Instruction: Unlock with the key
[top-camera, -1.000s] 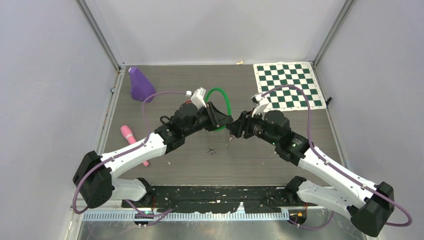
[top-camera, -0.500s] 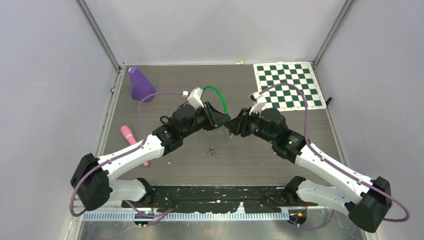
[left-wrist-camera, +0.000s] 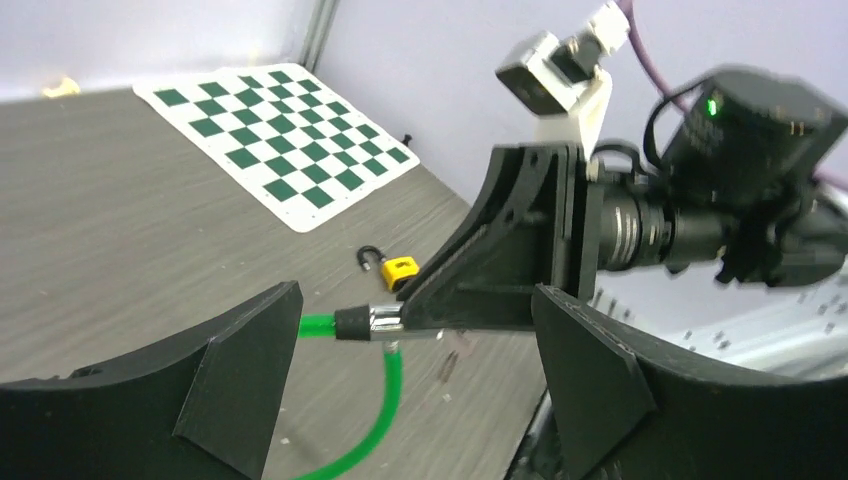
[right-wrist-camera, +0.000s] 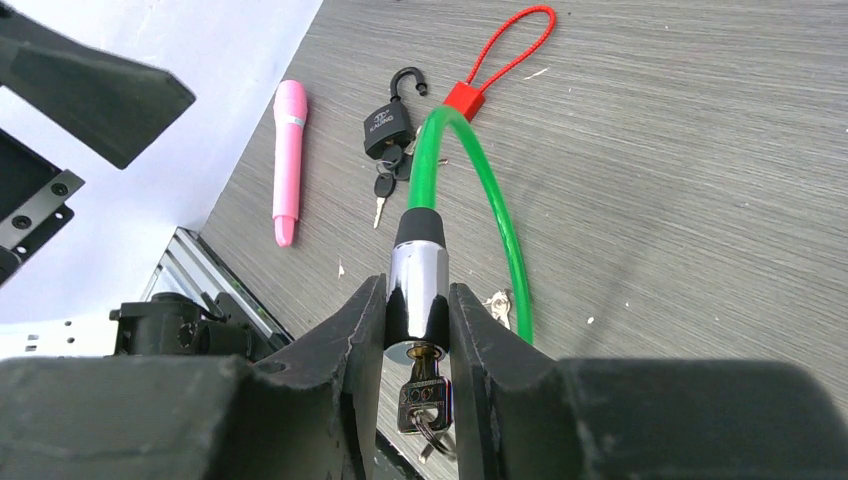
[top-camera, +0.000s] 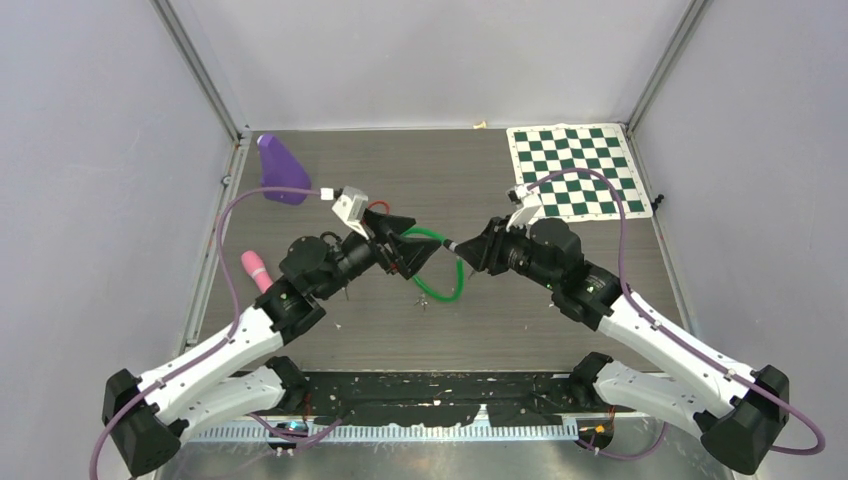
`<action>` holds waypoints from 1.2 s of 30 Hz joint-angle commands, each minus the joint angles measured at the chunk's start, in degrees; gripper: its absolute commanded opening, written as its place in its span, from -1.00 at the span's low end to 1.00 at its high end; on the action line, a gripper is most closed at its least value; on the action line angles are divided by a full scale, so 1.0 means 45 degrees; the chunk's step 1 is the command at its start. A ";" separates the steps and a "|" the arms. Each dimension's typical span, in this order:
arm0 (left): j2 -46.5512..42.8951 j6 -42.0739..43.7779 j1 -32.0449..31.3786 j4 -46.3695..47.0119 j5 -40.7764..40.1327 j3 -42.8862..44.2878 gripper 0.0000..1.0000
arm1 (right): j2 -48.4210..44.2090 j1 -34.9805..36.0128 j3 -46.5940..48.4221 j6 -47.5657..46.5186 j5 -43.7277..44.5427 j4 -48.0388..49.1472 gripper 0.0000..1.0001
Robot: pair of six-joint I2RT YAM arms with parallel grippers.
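1. Step in hand, I reckon: passing the lock from the left hand to the right. The right hand (right-wrist-camera: 417, 330) is clamped on the chrome lock barrel (right-wrist-camera: 417, 285) of the green cable (right-wrist-camera: 503, 215), held up over the middle of the desk (top-camera: 500, 330).
2. The key (right-wrist-camera: 418, 405) sits in the barrel's keyhole, tucked between the right hand's fingers.
3. The left hand (left-wrist-camera: 418, 300) has its fingers wide apart, holding nothing, just left of the barrel's cable end.
4. Next move probably needs the left hand to reach round to the key and twist it. Looks like a tight spot.
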 commanded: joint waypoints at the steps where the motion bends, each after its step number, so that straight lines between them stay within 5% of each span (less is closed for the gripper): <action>1: -0.0638 0.3560 0.0041 0.0961 0.1198 -0.0910 0.78 | -0.0343 -0.0173 0.0828 -0.0039 -0.0021 0.0635 -0.89; 8: 0.0194 0.3294 -0.0413 0.1213 0.2447 -0.1511 0.73 | -0.0203 -0.0228 0.1101 -0.0197 0.0071 0.0615 -0.89; 18: 0.3752 0.0614 -0.1788 0.3158 -0.0462 -0.1293 0.49 | -0.0125 -0.0238 0.0957 -0.0176 0.0366 0.0603 -0.89; 24: 0.5773 -0.0207 -0.1912 0.4623 -0.0608 -0.0677 0.01 | -0.0386 -0.0237 0.0666 -0.0028 0.0560 0.0702 -0.89; 26: 0.5973 0.0000 -0.1992 0.4775 -0.0430 -0.0519 -0.29 | -0.0553 -0.0228 0.0620 -0.0035 0.0738 0.0640 -0.89; 29: 0.5888 0.0845 -0.2173 0.4600 -0.0451 -0.0411 -1.00 | -0.1009 -0.0249 0.0650 -0.0204 0.1465 0.0438 -0.89; 36: 0.6056 0.4020 -0.2862 0.2612 -0.1086 -0.0054 -1.00 | -0.2220 -0.1033 0.0844 -0.0487 0.2648 -0.0134 -0.89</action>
